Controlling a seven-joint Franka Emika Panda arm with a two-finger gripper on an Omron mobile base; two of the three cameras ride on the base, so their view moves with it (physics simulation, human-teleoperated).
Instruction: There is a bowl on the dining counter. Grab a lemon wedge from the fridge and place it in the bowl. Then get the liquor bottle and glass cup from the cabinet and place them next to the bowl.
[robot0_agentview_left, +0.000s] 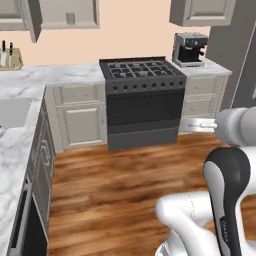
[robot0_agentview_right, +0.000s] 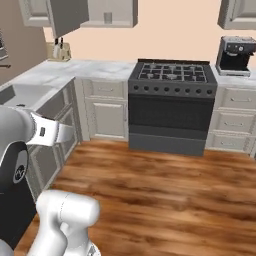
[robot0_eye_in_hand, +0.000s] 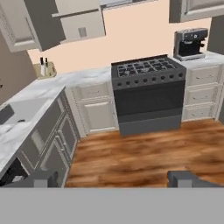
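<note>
A: End effector (robot0_eye_in_hand: 112, 178) status?
B: Fingers (robot0_eye_in_hand: 41, 178) spread wide apart, nothing between them; tips visible near the hand view's lower edge.
A: Surroundings?
B: Stove (robot0_agentview_left: 142, 102) straight ahead, coffee machine (robot0_agentview_left: 190, 49) on the worktop (robot0_agentview_left: 50, 75) beside it, knife block (robot0_eye_in_hand: 43, 69) far left. Fridge (robot0_agentview_left: 242, 60): a grey edge at right, cropped.

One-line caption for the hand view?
Open gripper faces a grey stove between cream cabinets, coffee machine right, wood floor below.
</note>
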